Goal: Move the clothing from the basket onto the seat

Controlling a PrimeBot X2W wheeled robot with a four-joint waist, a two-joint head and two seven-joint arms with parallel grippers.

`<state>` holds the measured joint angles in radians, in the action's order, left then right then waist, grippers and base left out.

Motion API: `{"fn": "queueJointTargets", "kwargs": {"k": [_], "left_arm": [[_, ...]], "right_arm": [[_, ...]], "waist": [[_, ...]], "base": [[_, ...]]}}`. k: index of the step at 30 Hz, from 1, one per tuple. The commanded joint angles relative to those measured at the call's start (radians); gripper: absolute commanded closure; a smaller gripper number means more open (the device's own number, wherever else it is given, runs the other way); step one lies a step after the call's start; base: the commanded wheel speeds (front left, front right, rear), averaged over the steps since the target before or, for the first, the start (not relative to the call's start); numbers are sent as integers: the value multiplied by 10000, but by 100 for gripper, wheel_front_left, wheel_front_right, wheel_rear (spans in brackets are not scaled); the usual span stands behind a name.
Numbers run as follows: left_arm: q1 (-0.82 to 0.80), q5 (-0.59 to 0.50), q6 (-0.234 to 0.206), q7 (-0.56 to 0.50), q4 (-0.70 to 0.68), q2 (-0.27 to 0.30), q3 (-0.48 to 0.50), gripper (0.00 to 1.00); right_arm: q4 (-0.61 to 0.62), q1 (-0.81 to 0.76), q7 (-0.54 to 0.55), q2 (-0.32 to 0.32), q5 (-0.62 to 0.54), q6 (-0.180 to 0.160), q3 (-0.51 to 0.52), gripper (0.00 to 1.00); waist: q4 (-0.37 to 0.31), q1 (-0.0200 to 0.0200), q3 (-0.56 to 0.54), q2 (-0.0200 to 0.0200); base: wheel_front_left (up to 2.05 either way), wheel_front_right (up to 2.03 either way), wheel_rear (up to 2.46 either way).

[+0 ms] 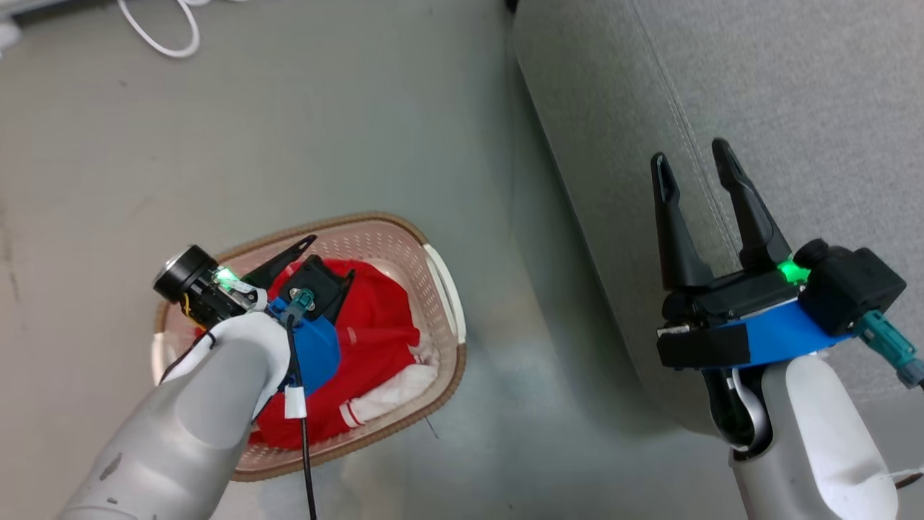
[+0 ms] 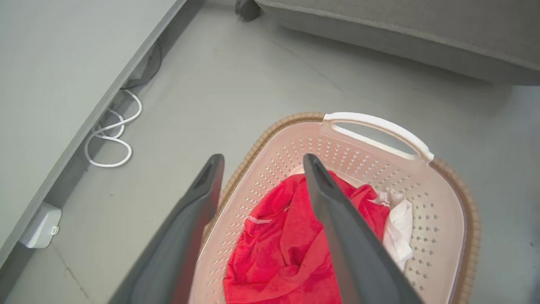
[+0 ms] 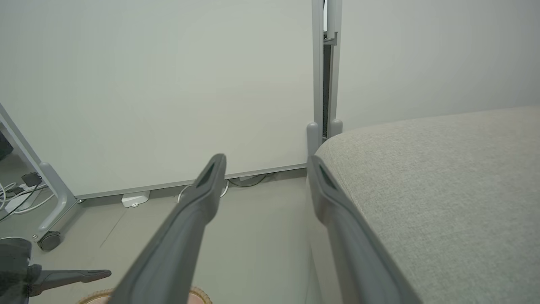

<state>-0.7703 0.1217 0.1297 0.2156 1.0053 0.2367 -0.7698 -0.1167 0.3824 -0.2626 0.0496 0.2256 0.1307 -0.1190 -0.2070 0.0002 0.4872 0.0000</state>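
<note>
In the lower left of the head view, the left gripper (image 1: 292,261) hangs over the basket (image 1: 375,221) with its jaws spread wide and nothing between them. The clothing (image 1: 379,328) lies inside the basket directly beneath it, a crumpled red heap with white trim at its lower right. In the left wrist view, one dark finger crosses the red cloth and the other crosses the brown rim; whether either tip touches the fabric cannot be told. At the right of the head view, the right gripper (image 1: 689,153) is also wide open and empty, its fingers lying over the seam of the grey seat (image 1: 808,101), well apart from the basket. The left wrist view adds the basket's white handle (image 2: 379,126) at the upper right, plus a looped white cable (image 2: 112,143) and a small white box (image 2: 40,231) by the wall at the left. The right wrist view adds the pale wall (image 3: 168,84) and a caster wheel (image 3: 49,240) at the lower left. There are two grippers, one basket and one seat; how many garments make up the heap cannot be told.
</note>
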Motion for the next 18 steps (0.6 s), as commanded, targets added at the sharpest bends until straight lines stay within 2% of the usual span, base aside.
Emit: {"fn": "queueJointTargets", "kwargs": {"k": [1,12,18], "left_arm": [[-396,266,5,-168,279,142,-565,0],[-1665,2087,5,-2119,1054,1032,-4288,0],[-2181,2852,5,-3432,530,1673,-5059,0]], "right_arm": [[108,302,-35,15,72,1,-40,0],[638,1184,-35,13,277,1,-280,0],[1068,1522,-35,13,394,1,-392,0]], "waist": [[-583,-2,873,0],[-1130,-2,2699,0],[-1381,-2,3678,0]], "base": [[0,0,0],[0,0,0],[0,0,0]]}}
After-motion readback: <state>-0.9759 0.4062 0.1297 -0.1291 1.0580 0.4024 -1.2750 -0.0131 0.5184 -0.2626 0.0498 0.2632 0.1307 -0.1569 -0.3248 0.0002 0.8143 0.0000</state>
